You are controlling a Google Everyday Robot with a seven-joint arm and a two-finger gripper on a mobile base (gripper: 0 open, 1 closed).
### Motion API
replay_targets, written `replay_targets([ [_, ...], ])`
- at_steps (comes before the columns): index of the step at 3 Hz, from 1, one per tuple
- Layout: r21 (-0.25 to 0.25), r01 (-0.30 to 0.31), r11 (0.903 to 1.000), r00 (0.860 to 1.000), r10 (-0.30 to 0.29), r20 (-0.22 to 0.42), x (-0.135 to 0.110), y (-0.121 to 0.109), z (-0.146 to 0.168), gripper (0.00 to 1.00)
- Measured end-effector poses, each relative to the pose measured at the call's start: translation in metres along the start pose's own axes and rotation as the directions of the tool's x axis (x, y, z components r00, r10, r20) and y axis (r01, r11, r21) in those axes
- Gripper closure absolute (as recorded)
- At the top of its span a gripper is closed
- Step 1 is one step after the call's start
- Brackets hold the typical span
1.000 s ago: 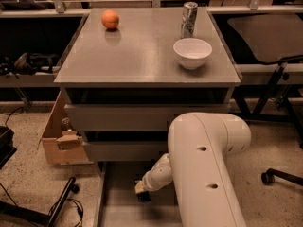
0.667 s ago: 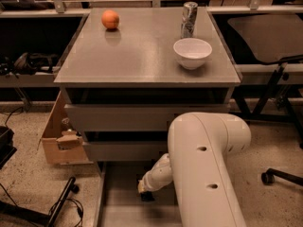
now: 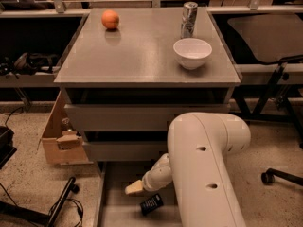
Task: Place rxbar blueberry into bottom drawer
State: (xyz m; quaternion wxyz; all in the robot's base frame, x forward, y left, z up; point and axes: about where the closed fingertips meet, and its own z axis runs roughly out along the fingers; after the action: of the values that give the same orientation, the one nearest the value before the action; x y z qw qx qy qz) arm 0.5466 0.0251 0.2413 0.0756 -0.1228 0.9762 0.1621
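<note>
The rxbar blueberry (image 3: 151, 204), a small dark wrapped bar, lies flat on the grey floor of the pulled-out bottom drawer (image 3: 118, 214). My gripper (image 3: 135, 188) hangs low inside the drawer, just above and left of the bar, apart from it. It is open and holds nothing. My large white arm (image 3: 206, 169) covers the right part of the drawer.
The two upper grey drawers (image 3: 142, 117) are slightly open above. On the cabinet top stand a white bowl (image 3: 192, 52), a metal can (image 3: 189, 19) and an orange ball (image 3: 110, 19). A cardboard box (image 3: 59, 138) sits left of the cabinet; a chair base (image 3: 279, 174) stands at the right.
The dark bar was at my gripper's tip before; now it lies on the drawer floor below and right of the gripper, let go.
</note>
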Motion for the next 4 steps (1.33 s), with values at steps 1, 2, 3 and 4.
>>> replay_targets([
  [1, -0.001, 0.009, 1.0000, 1.000, -0.009, -0.002, -0.001, 0.004, -0.001, 0.00],
  [2, -0.005, 0.039, 0.9992, 0.999, -0.039, -0.010, -0.005, 0.018, -0.003, 0.00],
  [3, -0.012, 0.058, 0.9982, 0.998, -0.059, -0.032, -0.009, 0.034, -0.032, 0.00],
  [4, 0.016, 0.123, 0.9923, 0.989, -0.121, -0.088, -0.017, 0.032, -0.080, 0.00],
])
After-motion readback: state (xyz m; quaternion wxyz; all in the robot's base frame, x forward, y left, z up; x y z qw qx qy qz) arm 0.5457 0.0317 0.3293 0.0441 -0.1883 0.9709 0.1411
